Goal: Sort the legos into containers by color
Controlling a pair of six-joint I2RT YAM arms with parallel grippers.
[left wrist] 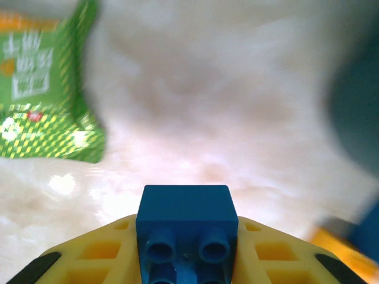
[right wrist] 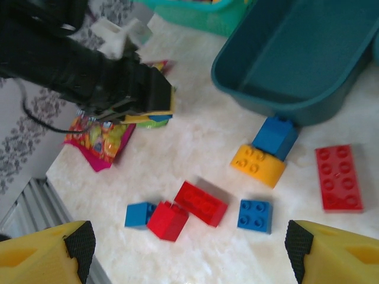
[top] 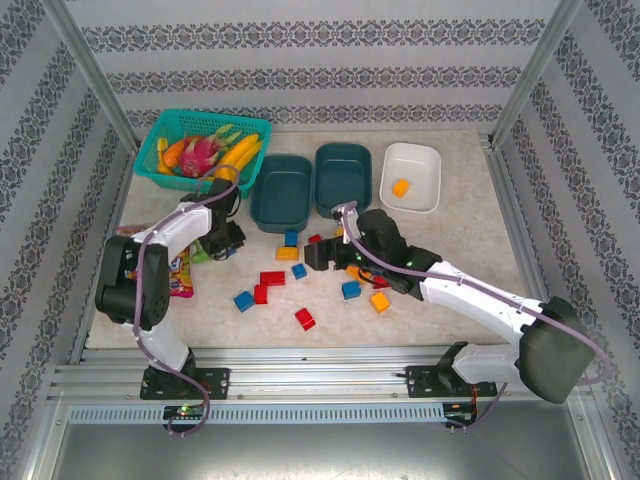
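My left gripper (top: 232,240) is shut on a blue brick (left wrist: 185,228), low over the table left of the tubs; the right wrist view shows that gripper (right wrist: 155,112) too. My right gripper (top: 310,257) hangs open above the loose legos, nothing between its fingers (right wrist: 77,245). Below it lie two red bricks (right wrist: 201,203) (right wrist: 167,220), two blue ones (right wrist: 254,214) (right wrist: 139,214), a yellow brick (right wrist: 257,165) touching a blue one (right wrist: 275,136), and a flat red piece (right wrist: 339,177). Two dark teal tubs (top: 280,195) (top: 343,180) look empty. The white tub (top: 420,165) holds an orange brick (top: 400,187).
A lighter teal mesh basket (top: 165,130) of toy fruit stands at the back left. A colourful candy bag (top: 180,275) lies at the left edge beside my left arm. More bricks (top: 351,290) (top: 380,301) (top: 305,318) lie near the right arm.
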